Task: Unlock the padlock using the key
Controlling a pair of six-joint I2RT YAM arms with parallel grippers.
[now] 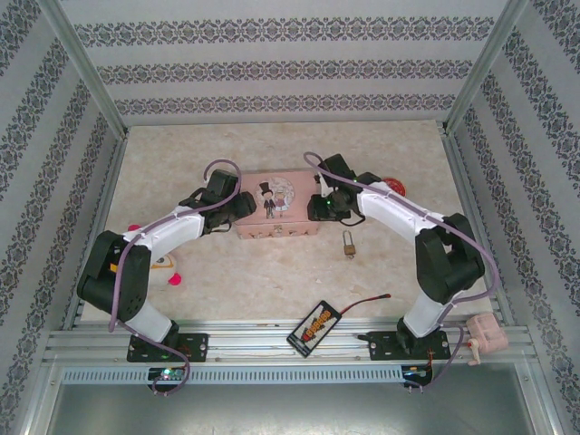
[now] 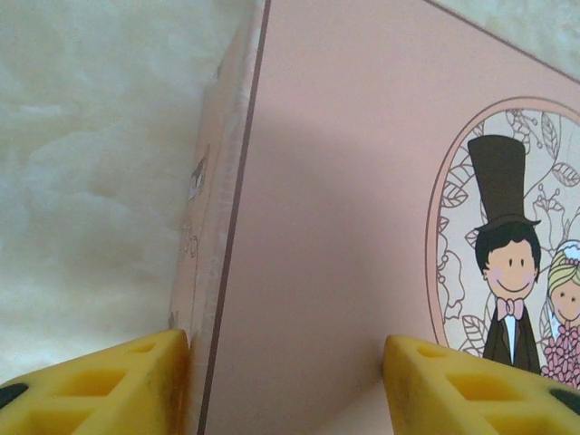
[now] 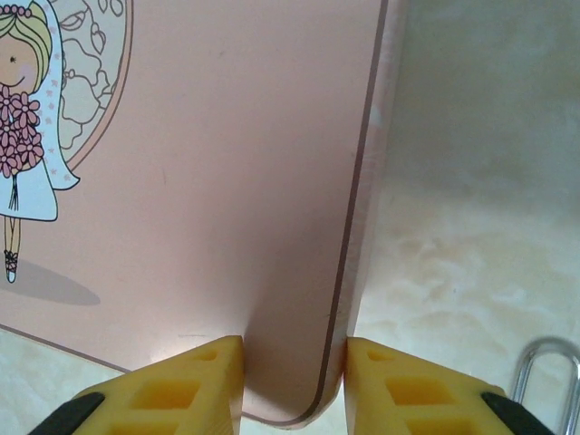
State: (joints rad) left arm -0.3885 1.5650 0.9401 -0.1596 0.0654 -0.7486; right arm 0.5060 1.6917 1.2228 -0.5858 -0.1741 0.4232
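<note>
A small brass padlock [image 1: 349, 243] with a silvery shackle [image 3: 548, 376] lies on the table just right of a pink tin [image 1: 279, 207] printed with a cartoon bride and groom. At the tin's left end, my left gripper [image 1: 243, 204] [image 2: 285, 349] has one yellow finger pressed on the side wall and the other on the lid. My right gripper [image 1: 319, 207] [image 3: 294, 349] clamps the tin's right near corner, a finger touching each side. The key is hidden.
A round red-lidded tin [image 1: 391, 184] sits behind the right arm. A black and yellow packet [image 1: 314, 327] with a red wire lies at the front edge. A small pink and white toy [image 1: 163, 267] rests by the left arm. Patterned walls close in three sides.
</note>
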